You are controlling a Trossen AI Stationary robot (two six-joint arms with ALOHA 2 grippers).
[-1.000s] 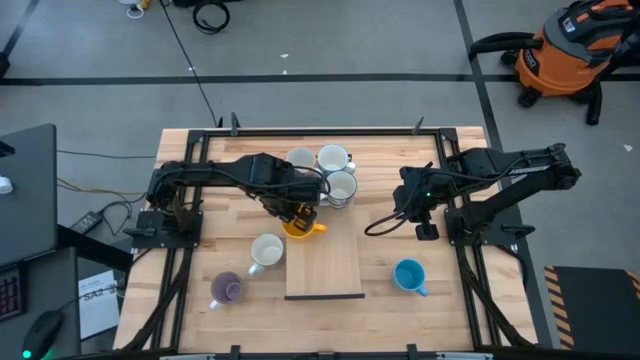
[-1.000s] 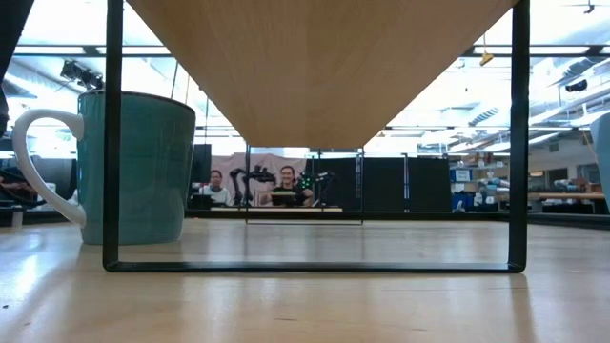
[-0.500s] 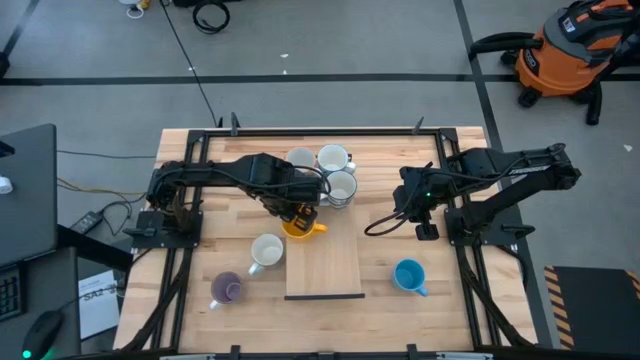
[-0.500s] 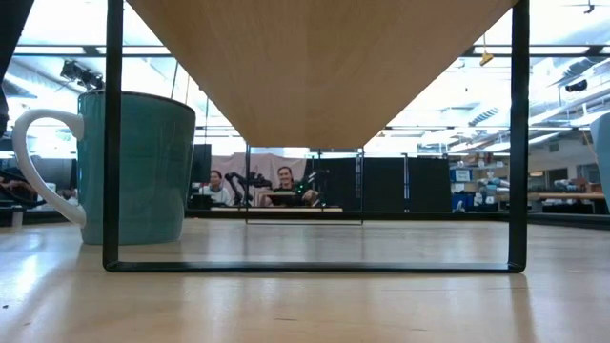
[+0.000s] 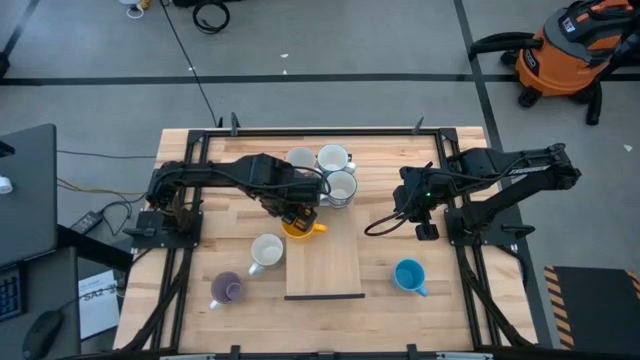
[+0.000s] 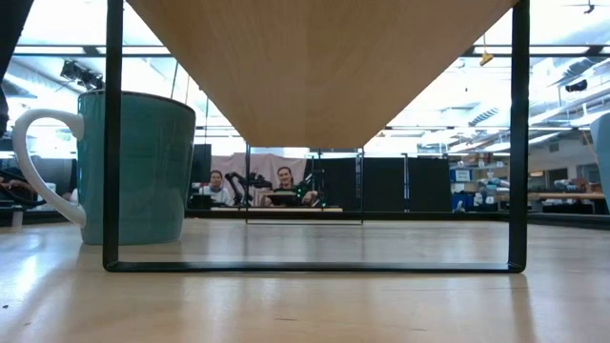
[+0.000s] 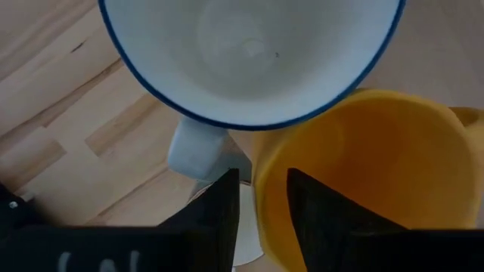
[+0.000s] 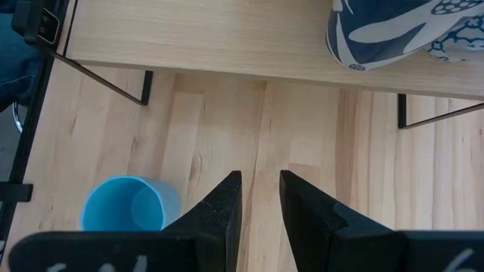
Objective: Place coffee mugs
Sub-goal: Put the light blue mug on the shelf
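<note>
The left arm reaches across the table [image 5: 190,260] with its pincer [image 5: 297,213] over the yellow mug [image 5: 300,228] at the shelf's [image 5: 324,265] left edge, fingers straddling its rim, slightly apart; grip uncertain. The right pincer [image 5: 405,208] hangs near mid-table, narrowly parted, empty. The blue mug [image 5: 408,275] stands beside the shelf.

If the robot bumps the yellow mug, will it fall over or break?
The yellow mug looks wide and short, so a bump would probably slide it, not tip it. It appears glazed ceramic, so likely slippery and could chip against the white mug right beside it.
</note>
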